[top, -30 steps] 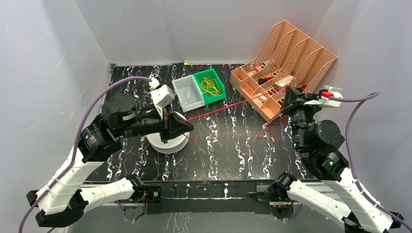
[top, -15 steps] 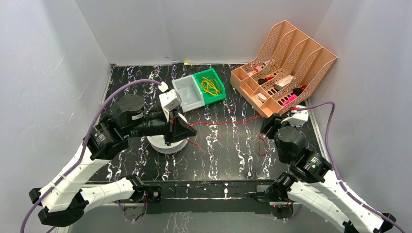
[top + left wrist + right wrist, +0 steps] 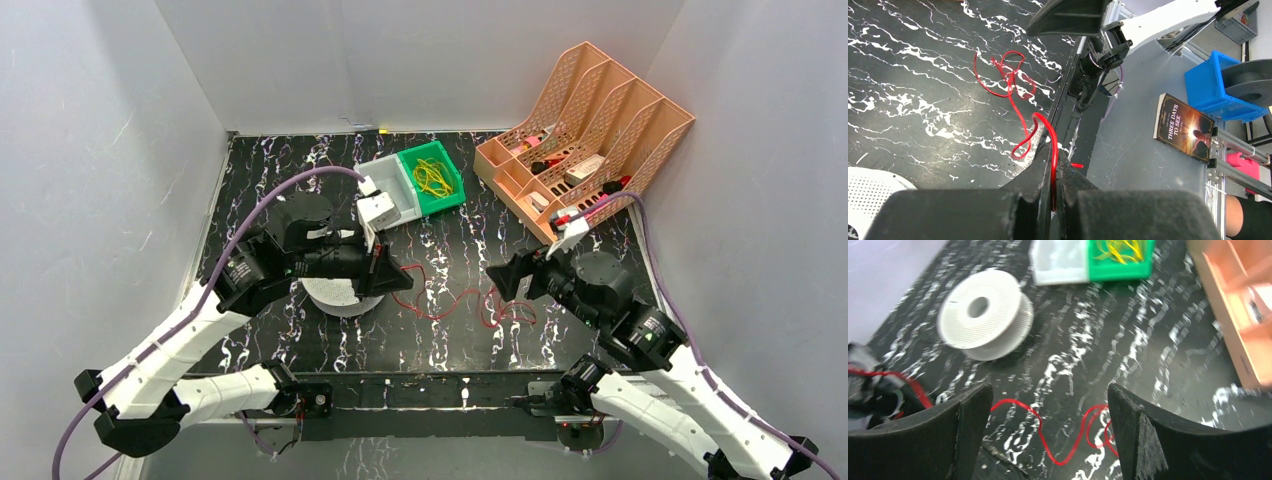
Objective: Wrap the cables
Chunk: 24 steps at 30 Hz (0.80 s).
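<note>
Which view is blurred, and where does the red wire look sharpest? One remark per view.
Right wrist view: blurred throughout, spool and red wire soft-edged. Left wrist view: sharp, the wire crisp in the shut left gripper. Top view: evenly lit and sharp, wire thin but clear.

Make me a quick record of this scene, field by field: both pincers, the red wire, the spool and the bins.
left pincer: shut on the red wire
right pincer: open, holding nothing, above the wire's loops
red wire: slack loops on the black table, running from the left pincer
white spool: lying flat, beneath the left arm
green bin: holds yellow wires
peach organizer: far right corner
</note>
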Available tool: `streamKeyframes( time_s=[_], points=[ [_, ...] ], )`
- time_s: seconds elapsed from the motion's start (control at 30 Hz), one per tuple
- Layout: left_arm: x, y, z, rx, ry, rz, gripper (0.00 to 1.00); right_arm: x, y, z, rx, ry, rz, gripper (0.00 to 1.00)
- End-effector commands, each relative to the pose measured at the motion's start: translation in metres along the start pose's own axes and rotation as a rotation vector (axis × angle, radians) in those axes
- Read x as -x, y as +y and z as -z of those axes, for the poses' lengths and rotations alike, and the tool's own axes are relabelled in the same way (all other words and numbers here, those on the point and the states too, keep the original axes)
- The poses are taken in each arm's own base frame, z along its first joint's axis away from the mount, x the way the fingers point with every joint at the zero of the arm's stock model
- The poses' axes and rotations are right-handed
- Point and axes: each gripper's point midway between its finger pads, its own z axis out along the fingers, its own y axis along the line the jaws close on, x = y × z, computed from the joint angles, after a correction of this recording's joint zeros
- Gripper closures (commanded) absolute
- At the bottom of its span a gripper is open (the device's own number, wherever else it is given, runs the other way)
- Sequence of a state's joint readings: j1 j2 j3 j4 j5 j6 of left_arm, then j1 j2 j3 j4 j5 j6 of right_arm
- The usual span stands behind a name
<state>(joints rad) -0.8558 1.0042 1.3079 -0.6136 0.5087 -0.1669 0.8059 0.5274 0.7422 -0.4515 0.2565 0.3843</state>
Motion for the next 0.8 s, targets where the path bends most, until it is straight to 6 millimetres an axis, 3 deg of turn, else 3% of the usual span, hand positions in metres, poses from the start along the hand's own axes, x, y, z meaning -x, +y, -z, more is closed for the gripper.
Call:
streamKeyframes(
  time_s=[0.0,0.27,0.53,0.77],
  points=[
    [-0.01,-0.004,0.001,-0.025,0.042,-0.001,1.0,0.057,0.071,0.022,0.354,-0.083,0.185,0.07],
    [-0.019,-0.007,-0.002,-0.059,0.083,0.011,1.0,0.08,0.132,0.046,0.693,-0.108,0.273,0.06],
    [-0.022,-0.019,-0.003,-0.14,0.103,0.011,1.0,0.061,0.17,0.036,0.946,-0.004,0.273,0.18],
    [-0.024,-0.024,-0.003,-0.178,0.114,0.005,1.0,0.044,0.185,0.021,1.076,0.088,0.264,0.23]
  ],
)
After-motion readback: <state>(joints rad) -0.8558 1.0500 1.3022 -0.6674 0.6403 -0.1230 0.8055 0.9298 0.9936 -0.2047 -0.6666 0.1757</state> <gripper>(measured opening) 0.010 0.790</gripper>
